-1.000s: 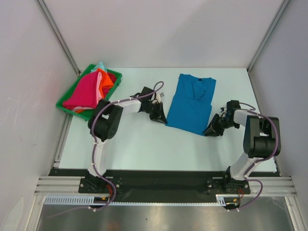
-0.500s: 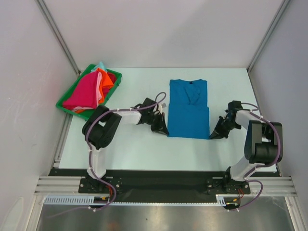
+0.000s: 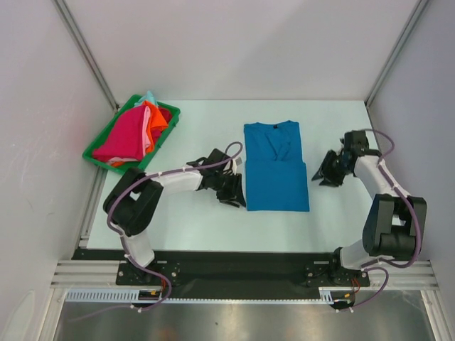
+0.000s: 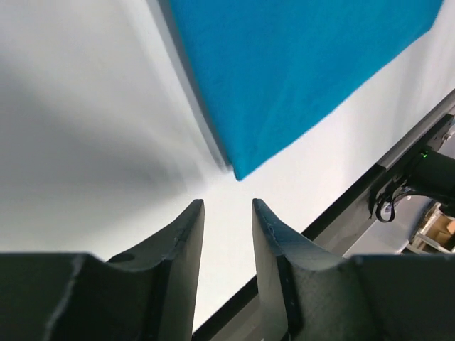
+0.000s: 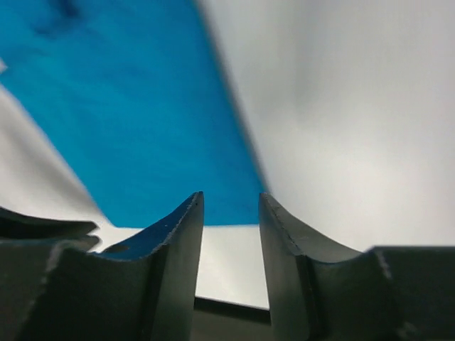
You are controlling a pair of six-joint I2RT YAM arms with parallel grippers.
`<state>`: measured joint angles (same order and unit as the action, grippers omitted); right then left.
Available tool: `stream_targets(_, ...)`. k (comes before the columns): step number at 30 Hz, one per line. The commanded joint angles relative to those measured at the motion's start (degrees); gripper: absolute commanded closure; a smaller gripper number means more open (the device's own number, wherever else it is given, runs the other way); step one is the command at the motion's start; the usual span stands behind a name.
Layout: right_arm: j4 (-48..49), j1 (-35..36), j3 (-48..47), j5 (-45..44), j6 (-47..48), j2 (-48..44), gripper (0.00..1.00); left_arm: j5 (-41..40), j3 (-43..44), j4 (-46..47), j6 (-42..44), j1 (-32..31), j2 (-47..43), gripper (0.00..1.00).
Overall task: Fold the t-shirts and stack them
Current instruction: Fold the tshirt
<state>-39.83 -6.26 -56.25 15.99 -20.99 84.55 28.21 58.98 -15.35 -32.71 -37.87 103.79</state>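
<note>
A bright blue t-shirt lies flat mid-table, folded into a tall rectangle with its collar at the far end. My left gripper sits just off the shirt's near left corner, open and empty; in the left wrist view the blue corner lies ahead of the fingertips. My right gripper hovers to the right of the shirt, open and empty; the right wrist view shows the blue cloth ahead. The magenta t-shirt, the orange one and a mint one are piled in the tray.
The green plastic tray stands at the table's far left corner. White walls enclose the table on three sides. A black rail with both arm bases runs along the near edge.
The blue shirt has been turned from slanted to square on the table. Both grippers have opened, let go of its near corners and drawn back, the right one moving right and farther away.
</note>
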Motion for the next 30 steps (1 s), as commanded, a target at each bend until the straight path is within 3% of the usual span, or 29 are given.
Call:
stream_targets(1, 7.74, 3.09, -7.72, 4.75, -2.55, 3.5, 0.59, -2.19, 4.38, -3.36, 2.74, -0.01, -5.61, 0.61)
stream_targets(5, 13.54, 8.09, -18.88, 8.52, -6.33, 13.68, 0.66, -0.44, 8.68, -3.45, 3.18, 0.42, -3.61, 0.61)
stream_targets(8, 13.3, 11.78, -31.85, 8.89, -8.62, 22.91, 0.78, 1.75, 12.02, -1.18, 2.04, 1.48, -0.88, 0.62)
stream_targets(16, 10.39, 13.38, -47.7, 8.36, -10.39, 37.96, 0.78, 6.24, 18.27, 2.17, -0.16, 2.36, 5.37, 0.63)
stream_targets(22, 7.05, 11.98, -48.35, 8.28, -9.16, 42.19, 0.79, 8.27, 20.38, 2.08, 0.19, 3.68, 8.18, 0.64)
stream_targets(26, 11.44, 9.61, -37.39, 8.53, -8.27, 38.59, 0.79, 8.88, 20.21, 1.65, 0.37, 4.91, 8.54, 0.64)
stream_targets(30, 10.48, 7.5, -34.9, 8.8, -6.35, 39.9, 0.79, 9.5, 21.08, 0.33, 0.36, 6.4, 8.89, 0.64)
